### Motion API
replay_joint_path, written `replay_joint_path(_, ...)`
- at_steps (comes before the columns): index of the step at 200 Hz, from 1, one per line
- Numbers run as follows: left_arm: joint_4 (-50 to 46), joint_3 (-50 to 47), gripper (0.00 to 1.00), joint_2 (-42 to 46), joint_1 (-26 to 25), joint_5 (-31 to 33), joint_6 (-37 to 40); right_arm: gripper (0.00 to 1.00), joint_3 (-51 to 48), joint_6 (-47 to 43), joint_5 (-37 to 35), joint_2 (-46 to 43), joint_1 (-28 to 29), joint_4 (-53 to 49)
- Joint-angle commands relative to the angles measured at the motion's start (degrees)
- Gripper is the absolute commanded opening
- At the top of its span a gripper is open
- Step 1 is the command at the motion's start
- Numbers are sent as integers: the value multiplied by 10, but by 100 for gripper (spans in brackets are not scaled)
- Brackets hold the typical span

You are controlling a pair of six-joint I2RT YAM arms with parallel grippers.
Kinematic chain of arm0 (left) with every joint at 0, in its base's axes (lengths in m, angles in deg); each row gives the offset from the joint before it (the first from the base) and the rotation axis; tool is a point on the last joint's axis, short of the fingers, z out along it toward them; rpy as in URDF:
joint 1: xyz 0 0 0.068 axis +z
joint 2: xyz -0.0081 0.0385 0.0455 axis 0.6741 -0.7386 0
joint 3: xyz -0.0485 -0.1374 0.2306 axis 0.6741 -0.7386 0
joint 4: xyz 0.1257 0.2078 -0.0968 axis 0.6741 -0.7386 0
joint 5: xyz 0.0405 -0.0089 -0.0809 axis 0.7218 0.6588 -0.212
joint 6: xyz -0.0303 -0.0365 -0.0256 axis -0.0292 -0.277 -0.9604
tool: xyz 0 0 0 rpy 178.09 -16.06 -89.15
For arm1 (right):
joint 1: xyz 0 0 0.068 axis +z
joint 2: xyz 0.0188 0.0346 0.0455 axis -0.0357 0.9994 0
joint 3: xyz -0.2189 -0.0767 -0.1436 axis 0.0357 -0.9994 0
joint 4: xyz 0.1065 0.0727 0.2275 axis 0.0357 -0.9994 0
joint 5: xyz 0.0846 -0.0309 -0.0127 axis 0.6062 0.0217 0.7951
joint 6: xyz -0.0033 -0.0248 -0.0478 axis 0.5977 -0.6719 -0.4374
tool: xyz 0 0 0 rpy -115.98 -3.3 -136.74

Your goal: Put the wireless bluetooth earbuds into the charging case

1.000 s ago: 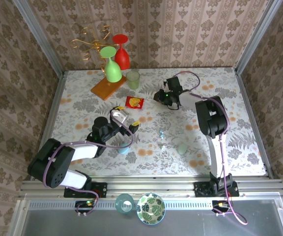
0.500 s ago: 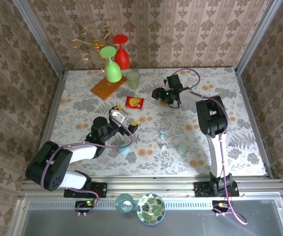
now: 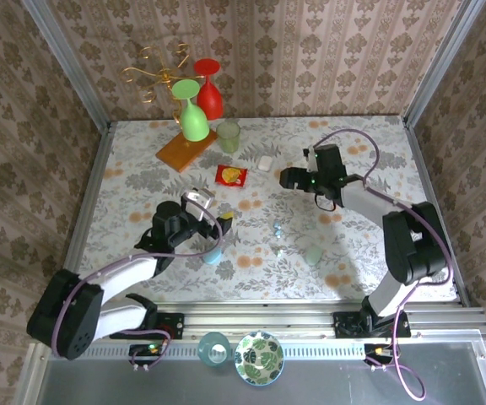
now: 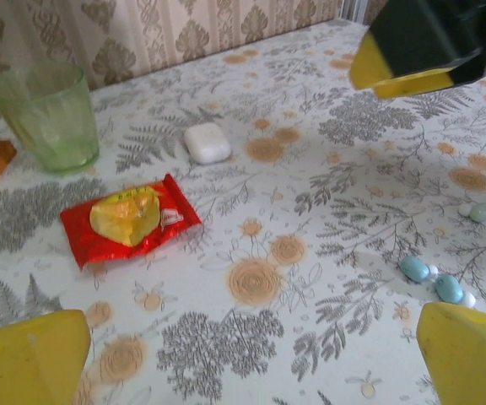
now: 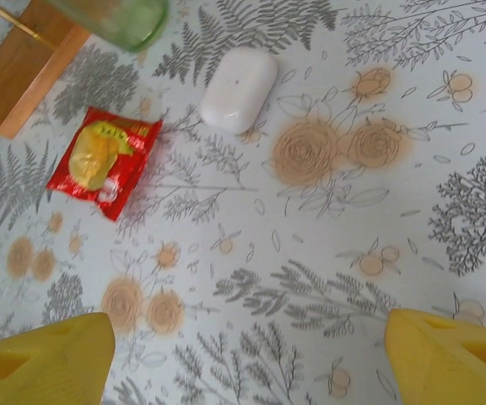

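1. Charging case and earbuds both lie loose on the floral table (image 3: 133, 181), so nothing has gone into the case yet.
2. Right arm: it has swung away from the far middle of the table toward the right side. The right gripper (image 5: 247, 354) was closed low over that spot a moment ago. Its yellow fingers now stand wide apart with only bare tabletop between them.
3. Left gripper (image 4: 251, 359): it has hardly shifted. Its jaws are spread as wide as they go and hold nothing, and it hovers near the middle of the table facing the far side.
4. Charging case (image 5: 238, 89): uncovered by the right arm's retreat, this pale, almost white pebble rests flat with its lid closed. It lies near the green glass (image 4: 47, 114) and the red snack packet (image 4: 129, 218), touching neither. It looks to have just been let go there.
5. Earbuds (image 4: 414, 268): two tiny blue buds lie side by side, well apart from the case and closer to the left gripper.
6. Judged from this, the lid still needs opening, and the buds and case need bringing together, before either bud can be seated.
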Motion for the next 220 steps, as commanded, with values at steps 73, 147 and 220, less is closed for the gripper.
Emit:
replay_joint_path(73,-352,-11,100,167,-86,189,-116,86,-46,-32,33,-24,23,64)
replay_joint_path(147,-376,-1,90,76,-128,151,-118,86,-36,-29,35,-4,27,69)
replay_joint_path(220,-415,43,75,-18,-145,158,-137,86,-39,-24,31,12,26,77)
